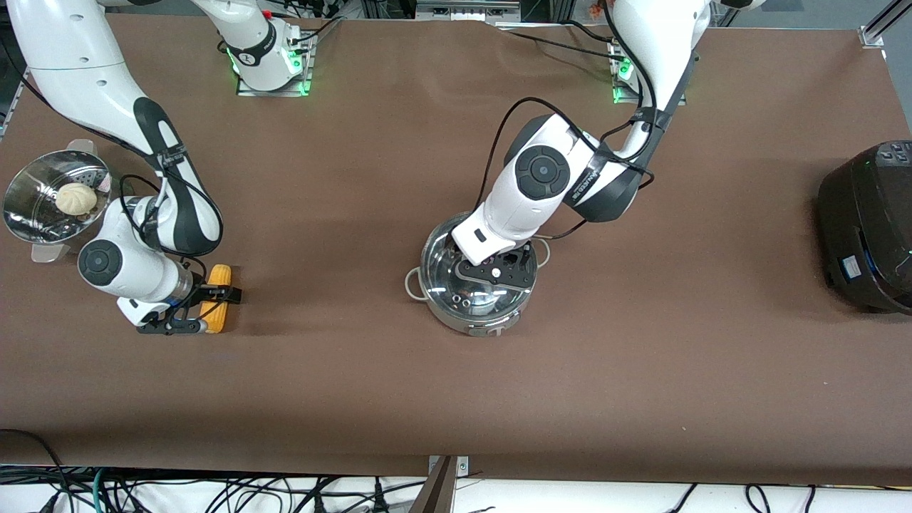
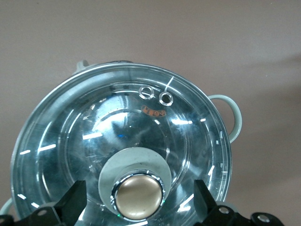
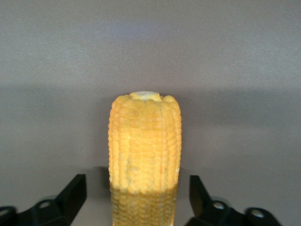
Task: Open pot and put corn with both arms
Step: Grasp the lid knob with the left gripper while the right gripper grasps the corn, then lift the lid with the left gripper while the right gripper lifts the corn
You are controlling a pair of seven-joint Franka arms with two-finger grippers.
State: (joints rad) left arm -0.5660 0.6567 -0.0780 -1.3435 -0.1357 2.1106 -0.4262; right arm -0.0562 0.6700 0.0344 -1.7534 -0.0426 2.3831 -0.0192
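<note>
So the key thing here is how each tool lines up with its target, and both look pretty well set.

The left tool [image 1: 496, 274] sits right over the shallow round shiny steel pot [image 1: 434, 246] in the middle of the brown surface [image 1: 641, 370], roughly the centre of the clock face in the front view. The clear glass lid [image 2: 94, 122] is still on. In the left wrist view the tan knob [image 2: 139, 195] lies between the two black fingers [image 2: 70, 202], which stand spread wide on either side of it with gaps showing, so nothing is gripped yet. My guess is a short drop and a squeeze gets the knob.

The yellow-orange husk-free corn cob [image 1: 217, 303] lies on the surface out toward the right arm's end, around 9 o'clock from the pot and well apart from it. Its long axis runs about 12 to 6 in the front view. The right tool [image 1: 206, 310] is down at the cob, straddling it around the middle of its length. In the right wrist view the cob points straight away from the tool, and its fingers [image 3: 73, 195] stand apart on both sides with clear gaps. So the grip goes across the cob's width, not its length, which seems right.

The right arm is clearly the one for the corn, the left for the lid. The lid has to come off before the cob can go in.

There's also a perforated steel steamer basket [image 1: 28, 214] with a white bun [image 1: 76, 199] at about 10 o'clock and a big black rounded cooker [image 1: 866, 228] at 3 o'clock, neither involved.
</note>
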